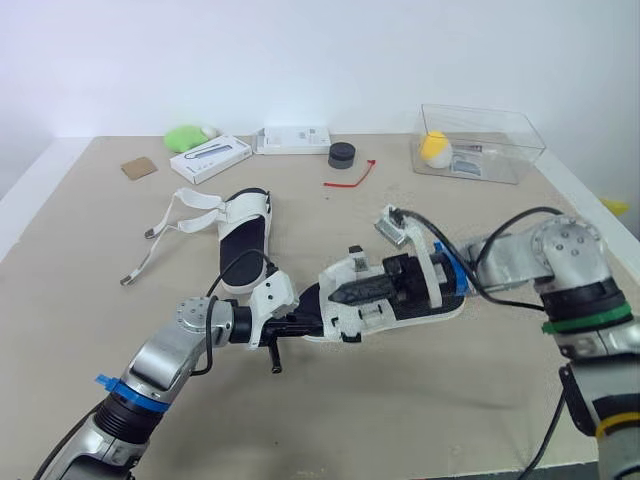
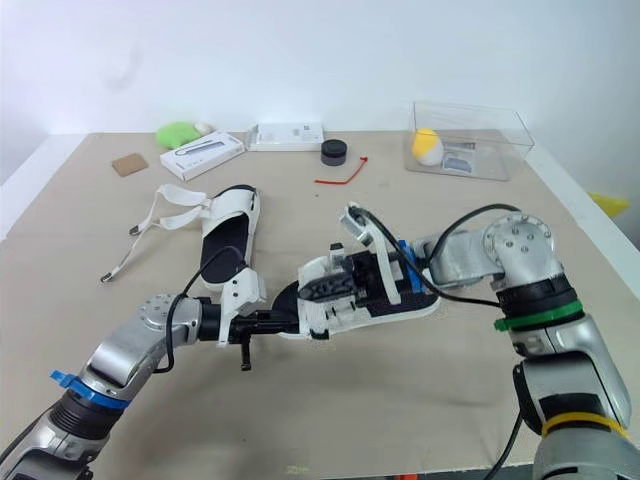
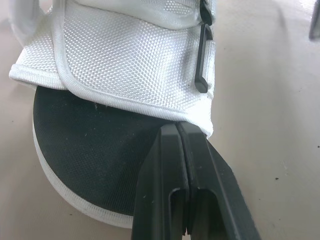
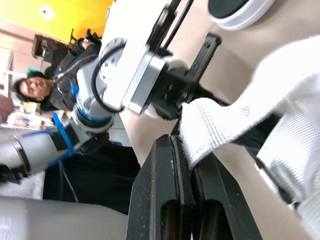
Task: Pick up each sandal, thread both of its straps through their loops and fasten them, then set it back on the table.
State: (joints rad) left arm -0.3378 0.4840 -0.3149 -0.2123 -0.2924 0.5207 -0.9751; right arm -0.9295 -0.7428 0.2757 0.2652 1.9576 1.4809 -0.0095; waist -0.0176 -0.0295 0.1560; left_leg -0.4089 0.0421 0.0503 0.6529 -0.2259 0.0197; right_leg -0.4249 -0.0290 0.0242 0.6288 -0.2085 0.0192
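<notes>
Beige counter seen from above, with two white sandals on black soles. Near the middle, flat on its sole, the near sandal, toe end toward the left arm and both hands on it. At the toe, the left hand, its two black fingers pressed together with no gap, tips touching the hem of the white woven upper just above the black footbed; impossible to tell whether any fabric is nipped between them. Over the middle of the same sandal, the right hand, closed on the free end of a white strap, pinched between its fingers. Farther back and toward the left, apart from both hands, the second sandal, straps unfastened and trailing loose across the counter. Along the far edge, a clear plastic box holding a yellow object, a small black round item, a red cord, two white boxes and something green. Beyond the counter, in the right wrist view, a seated person in dark clothing.
</notes>
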